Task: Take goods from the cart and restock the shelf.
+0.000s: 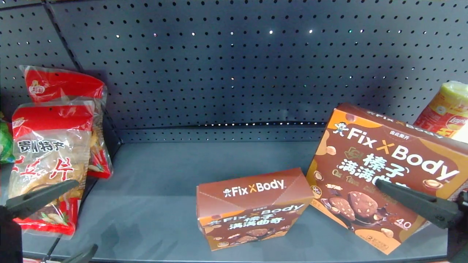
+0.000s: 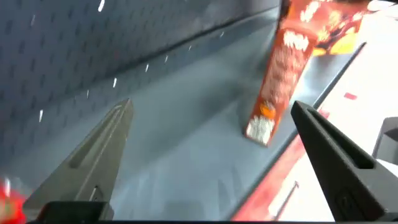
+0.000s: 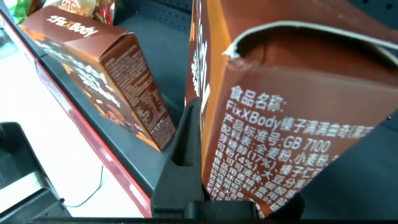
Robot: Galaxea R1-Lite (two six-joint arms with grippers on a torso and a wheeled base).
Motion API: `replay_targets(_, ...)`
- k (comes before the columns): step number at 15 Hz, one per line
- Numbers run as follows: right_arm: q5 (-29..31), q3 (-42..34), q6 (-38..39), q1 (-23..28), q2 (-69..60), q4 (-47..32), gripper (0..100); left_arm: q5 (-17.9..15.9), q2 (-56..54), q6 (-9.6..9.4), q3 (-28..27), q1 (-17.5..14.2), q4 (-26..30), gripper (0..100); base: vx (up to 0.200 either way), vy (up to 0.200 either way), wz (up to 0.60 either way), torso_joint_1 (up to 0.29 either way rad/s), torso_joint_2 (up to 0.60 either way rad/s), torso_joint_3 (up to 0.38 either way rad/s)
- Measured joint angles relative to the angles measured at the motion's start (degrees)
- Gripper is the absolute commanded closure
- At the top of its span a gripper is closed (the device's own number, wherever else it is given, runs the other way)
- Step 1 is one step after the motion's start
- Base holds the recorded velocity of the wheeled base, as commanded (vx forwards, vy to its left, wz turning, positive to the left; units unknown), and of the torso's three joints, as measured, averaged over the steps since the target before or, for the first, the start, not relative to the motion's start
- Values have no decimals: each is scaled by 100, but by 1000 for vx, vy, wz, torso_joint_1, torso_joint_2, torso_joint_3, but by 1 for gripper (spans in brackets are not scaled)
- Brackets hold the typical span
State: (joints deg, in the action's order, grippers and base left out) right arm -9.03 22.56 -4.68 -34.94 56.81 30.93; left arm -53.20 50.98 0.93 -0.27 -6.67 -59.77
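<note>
Two brown boxes matter here. The cookie box [image 1: 384,171] is clamped in the right gripper [image 1: 387,186], whose one visible finger is pressed flat on the printed front while the other is hidden behind the box. It hangs tilted at the right end of the shelf [image 1: 157,197], front face toward the aisle and leaning back. Its long axis runs across the shelf, sloping down to the right, and whether its low corner touches the deck I cannot tell. Just to its left stands the second cookie box [image 1: 252,208], long axis also crosswise, front outward. Setting the held box down likely means levelling it beside this neighbour. The left gripper [image 2: 212,107] hangs wide open and empty, well apart, near the snack bags [image 1: 51,157].
</note>
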Motion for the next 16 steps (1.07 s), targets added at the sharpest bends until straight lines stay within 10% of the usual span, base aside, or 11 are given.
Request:
replay_targets(8,1,-49,17,-67,-172,7,100,-15,-2838,33,22,-518,3941,0,0,0,0,0,0,0)
replay_targets(12,0,-77,72,-95,-249,7,100,2119,-3930,77,24,-536,4921,0,0,0,0,0,0,0)
replay_targets(16,0,-77,83,-148,-276,7,100,3268,-4390,60,22,-542,5717,0,0,0,0,0,0,0)
